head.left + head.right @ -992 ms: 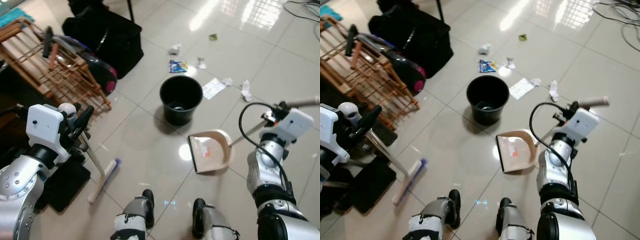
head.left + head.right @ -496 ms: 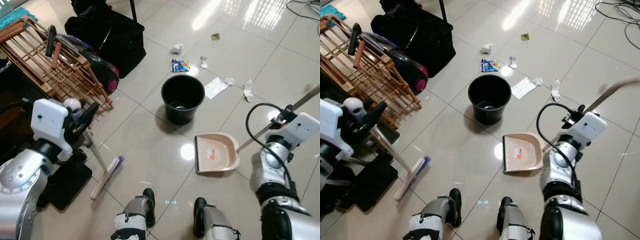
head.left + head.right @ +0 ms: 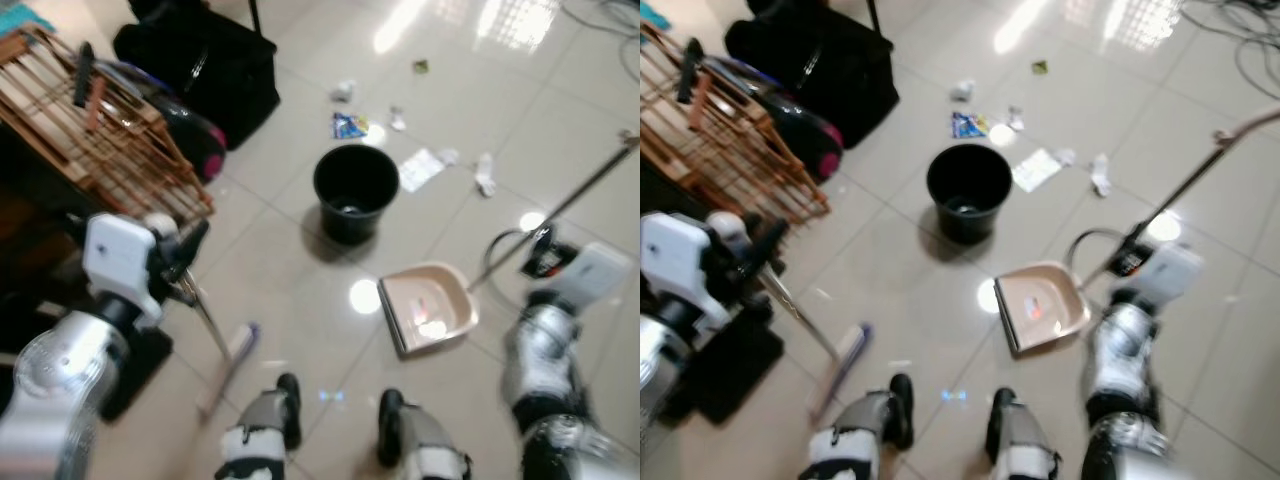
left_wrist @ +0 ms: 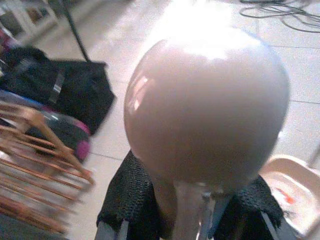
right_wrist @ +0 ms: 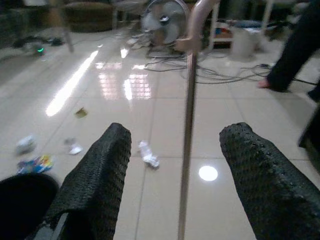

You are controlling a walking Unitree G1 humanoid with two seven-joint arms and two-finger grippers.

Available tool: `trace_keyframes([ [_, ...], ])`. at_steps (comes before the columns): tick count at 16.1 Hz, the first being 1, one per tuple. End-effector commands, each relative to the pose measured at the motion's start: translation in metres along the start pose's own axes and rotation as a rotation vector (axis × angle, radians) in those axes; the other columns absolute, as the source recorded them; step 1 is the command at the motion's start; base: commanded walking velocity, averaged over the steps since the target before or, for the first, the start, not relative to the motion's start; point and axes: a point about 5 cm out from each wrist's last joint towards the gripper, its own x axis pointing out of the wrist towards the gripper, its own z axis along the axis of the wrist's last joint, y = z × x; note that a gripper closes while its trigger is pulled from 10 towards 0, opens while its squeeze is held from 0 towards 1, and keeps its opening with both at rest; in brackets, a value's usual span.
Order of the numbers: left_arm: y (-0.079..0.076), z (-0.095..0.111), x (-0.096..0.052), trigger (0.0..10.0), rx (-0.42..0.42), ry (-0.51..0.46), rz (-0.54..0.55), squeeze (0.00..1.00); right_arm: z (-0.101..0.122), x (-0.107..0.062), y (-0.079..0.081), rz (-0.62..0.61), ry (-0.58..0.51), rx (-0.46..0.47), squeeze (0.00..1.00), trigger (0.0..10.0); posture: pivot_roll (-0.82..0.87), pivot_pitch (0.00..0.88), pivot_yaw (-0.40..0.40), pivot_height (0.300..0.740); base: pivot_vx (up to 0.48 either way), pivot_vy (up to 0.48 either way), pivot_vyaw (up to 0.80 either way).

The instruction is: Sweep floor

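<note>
- Left hand (image 4: 192, 200) gripping the broom (image 3: 215, 340) near the handle's rounded top; broom head (image 3: 228, 367) rests on the floor (image 3: 290, 270), ahead of the left foot.
- Right hand (image 5: 175, 180) open; the dustpan handle (image 5: 187, 125) stands between its fingers (image 5: 95, 180), contact unclear.
- Dustpan (image 3: 428, 308) flat on the floor, just ahead of the feet, near the black bin (image 3: 355, 192).
- Paper scraps (image 3: 425, 168) and a wrapper (image 3: 347, 125) lie beyond the bin.
- Wooden rack (image 3: 95, 135) and black bag (image 3: 195, 65) far left.
- Head views blurred.
</note>
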Motion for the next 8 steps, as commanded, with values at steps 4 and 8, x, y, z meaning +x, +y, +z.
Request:
trace_keyframes([
  [4,-0.015,-0.021,0.001,10.0,-0.042,0.029,0.051,0.00,-0.001,-0.040,-0.004,0.102,0.040,-0.028,0.00,10.0,0.04,0.286,-0.061,0.740,0.000,0.000,0.00],
  [8,-0.025,-0.033,0.017,10.0,-0.098,0.049,0.066,0.00,0.015,-0.048,-0.004,0.227,0.048,-0.010,0.00,10.0,-0.01,0.251,-0.054,0.740,0.000,0.000,0.00],
])
